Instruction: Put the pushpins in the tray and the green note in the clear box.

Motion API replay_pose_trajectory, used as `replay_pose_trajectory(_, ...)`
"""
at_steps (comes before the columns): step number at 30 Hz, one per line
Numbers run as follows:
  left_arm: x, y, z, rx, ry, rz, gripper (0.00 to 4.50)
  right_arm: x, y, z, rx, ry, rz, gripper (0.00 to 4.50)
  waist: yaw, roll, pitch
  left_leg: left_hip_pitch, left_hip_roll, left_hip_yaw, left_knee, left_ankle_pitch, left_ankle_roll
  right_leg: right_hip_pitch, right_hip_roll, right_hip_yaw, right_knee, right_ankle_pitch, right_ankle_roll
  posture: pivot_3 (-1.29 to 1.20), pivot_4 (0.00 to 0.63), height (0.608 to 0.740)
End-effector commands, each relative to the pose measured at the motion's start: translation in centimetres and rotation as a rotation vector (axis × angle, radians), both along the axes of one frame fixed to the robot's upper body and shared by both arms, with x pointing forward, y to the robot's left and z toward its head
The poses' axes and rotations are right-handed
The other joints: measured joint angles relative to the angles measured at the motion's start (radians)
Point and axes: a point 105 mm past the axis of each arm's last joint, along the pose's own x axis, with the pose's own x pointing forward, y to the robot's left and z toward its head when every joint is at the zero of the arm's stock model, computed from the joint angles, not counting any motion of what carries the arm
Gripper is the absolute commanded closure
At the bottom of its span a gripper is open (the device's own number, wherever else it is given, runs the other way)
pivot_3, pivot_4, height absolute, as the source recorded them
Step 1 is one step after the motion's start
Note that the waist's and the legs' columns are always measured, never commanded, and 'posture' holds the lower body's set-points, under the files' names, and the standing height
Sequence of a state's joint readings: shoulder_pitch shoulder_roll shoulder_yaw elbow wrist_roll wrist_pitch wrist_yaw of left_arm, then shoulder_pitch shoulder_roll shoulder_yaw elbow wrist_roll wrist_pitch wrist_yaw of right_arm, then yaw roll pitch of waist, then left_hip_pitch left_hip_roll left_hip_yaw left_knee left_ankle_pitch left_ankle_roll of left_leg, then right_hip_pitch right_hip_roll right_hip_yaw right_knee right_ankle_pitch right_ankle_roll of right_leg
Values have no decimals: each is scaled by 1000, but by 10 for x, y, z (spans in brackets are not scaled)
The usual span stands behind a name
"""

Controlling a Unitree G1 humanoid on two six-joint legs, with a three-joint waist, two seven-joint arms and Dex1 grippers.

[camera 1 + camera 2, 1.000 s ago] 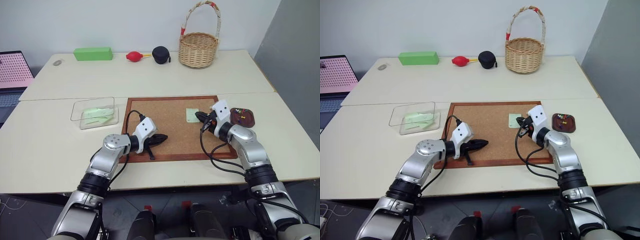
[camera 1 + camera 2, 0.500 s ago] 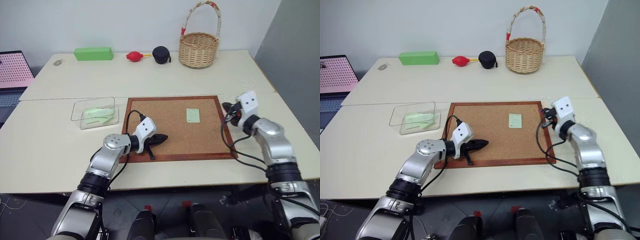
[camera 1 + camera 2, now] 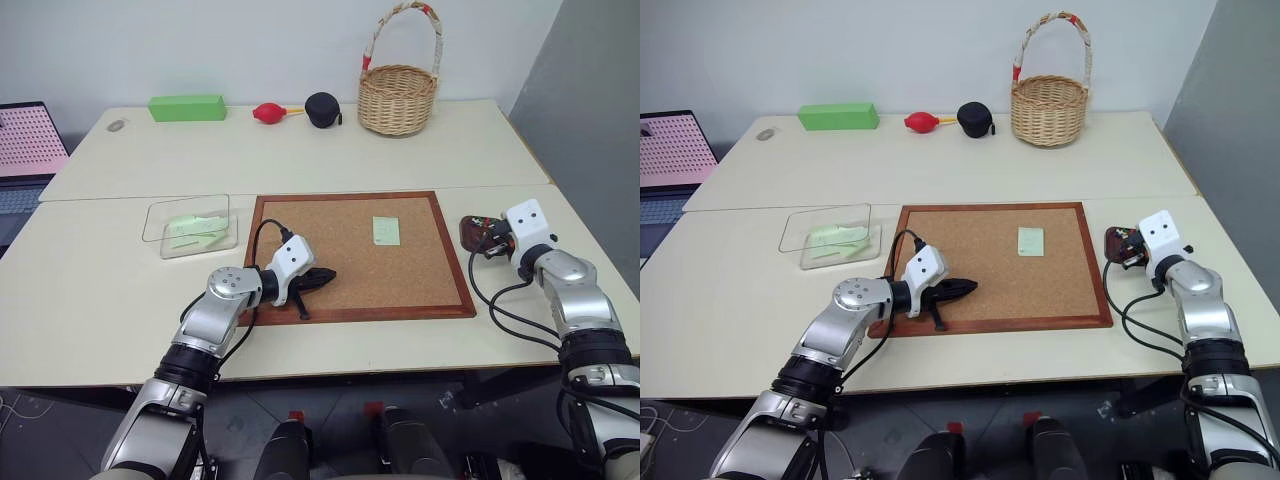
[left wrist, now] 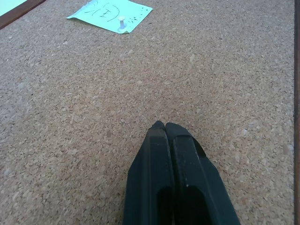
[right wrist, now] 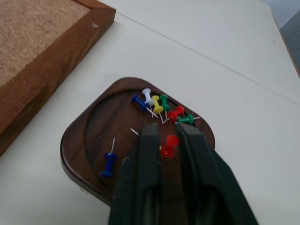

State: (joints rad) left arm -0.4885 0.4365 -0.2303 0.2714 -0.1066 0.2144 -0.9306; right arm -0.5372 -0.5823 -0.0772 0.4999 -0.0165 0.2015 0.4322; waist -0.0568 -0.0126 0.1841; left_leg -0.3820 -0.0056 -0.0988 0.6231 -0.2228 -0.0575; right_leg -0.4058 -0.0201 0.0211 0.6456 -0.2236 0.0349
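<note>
The green note [image 3: 386, 231] lies on the corkboard [image 3: 330, 225], held by a white pushpin [image 4: 123, 21]. My left gripper [image 3: 328, 273] is shut and empty, low over the cork near the board's front left. The dark brown tray [image 5: 93, 136] sits on the table right of the board, with several coloured pushpins [image 5: 157, 104] lying in it. My right gripper [image 5: 168, 129] hovers just over the tray, its jaws slightly apart, with a red pushpin [image 5: 169, 145] loose between them. The clear box [image 3: 190, 225] stands left of the board and holds pale green slips.
A wicker basket [image 3: 398, 98], a black case [image 3: 321, 109], a red bulb [image 3: 268, 112] and a bright green block [image 3: 186, 107] line the back of the table. A laptop [image 3: 25, 140] sits at the far left.
My right gripper swung right, from the note on the corkboard to above the tray, and its jaws parted a little. The left gripper stayed put.
</note>
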Motion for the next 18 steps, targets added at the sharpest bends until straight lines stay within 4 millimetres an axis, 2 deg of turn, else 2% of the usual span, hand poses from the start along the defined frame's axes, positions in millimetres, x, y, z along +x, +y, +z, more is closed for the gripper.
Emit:
replay_pose_trajectory(1,-9,13,-36,98,115,25,4500,6,2,19,8,-63,4,2934,0,0,0,0,0,0,0,0,0,0,0,0,0,0,0,0,150,740)
replay_pose_trajectory(7,-10,13,-36,97,118,28,4500,8,0,25,19,-78,-3,1741,0,0,0,0,0,0,0,0,0,0,0,0,0,0,0,0,150,740)
replay_pose_trajectory(12,-10,13,-36,94,117,29,4500,8,0,45,55,-147,8,601,0,0,0,0,0,0,0,0,0,0,0,0,0,0,0,0,150,740)
replay_pose_trajectory(13,-9,13,-36,93,117,30,4500,8,3,51,74,-167,28,508,0,0,0,0,0,0,0,0,0,0,0,0,0,0,0,0,150,740)
replay_pose_trajectory(14,-9,13,-36,90,118,33,4500,7,11,57,106,-183,70,225,0,0,0,0,0,0,0,0,0,0,0,0,0,0,0,0,150,740)
replay_pose_trajectory(18,-6,13,-34,51,131,51,4500,-1,48,59,190,-166,257,225,-1,0,0,0,0,0,0,0,0,0,0,0,0,0,0,0,150,740)
